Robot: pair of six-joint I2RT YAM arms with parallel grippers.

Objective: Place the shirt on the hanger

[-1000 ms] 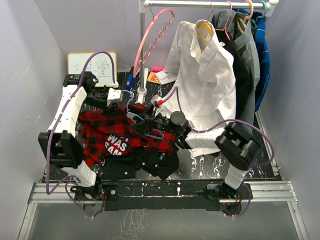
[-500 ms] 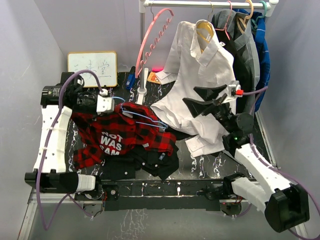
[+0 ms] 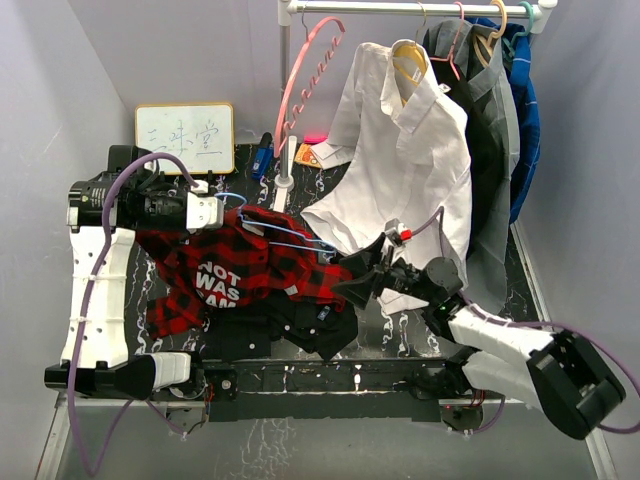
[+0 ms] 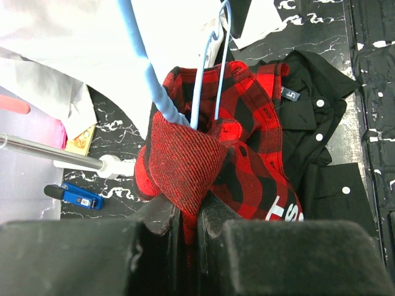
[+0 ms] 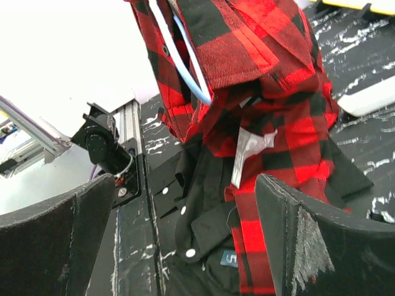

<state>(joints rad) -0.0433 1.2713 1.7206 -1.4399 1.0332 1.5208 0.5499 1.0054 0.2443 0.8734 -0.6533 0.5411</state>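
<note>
The red-and-black plaid shirt (image 3: 235, 272) lies bunched on the table, its white letters facing up. The light-blue wire hanger (image 3: 290, 240) runs into the fabric near its top edge. My left gripper (image 3: 222, 212) is shut on a fold of the shirt (image 4: 185, 154), lifting it a little, and the hanger's wires (image 4: 200, 92) enter the cloth just beyond my jaws. My right gripper (image 3: 352, 282) is open and empty at the shirt's right edge. In the right wrist view the gripper (image 5: 185, 203) frames the shirt (image 5: 278, 142) and the hanger (image 5: 185, 61).
A plain black shirt (image 3: 310, 322) lies under the plaid one, toward the near edge. A white dress shirt (image 3: 400, 160) hangs from the rail at the back right beside darker clothes. A pink notched hanger (image 3: 300, 80), the rack pole (image 3: 285, 110) and a whiteboard (image 3: 185, 138) stand behind.
My right arm left the shirt, swung up to the right, then came back to the shirt's right edge, open. My left gripper kept its hold and drew the shirt slightly left.
</note>
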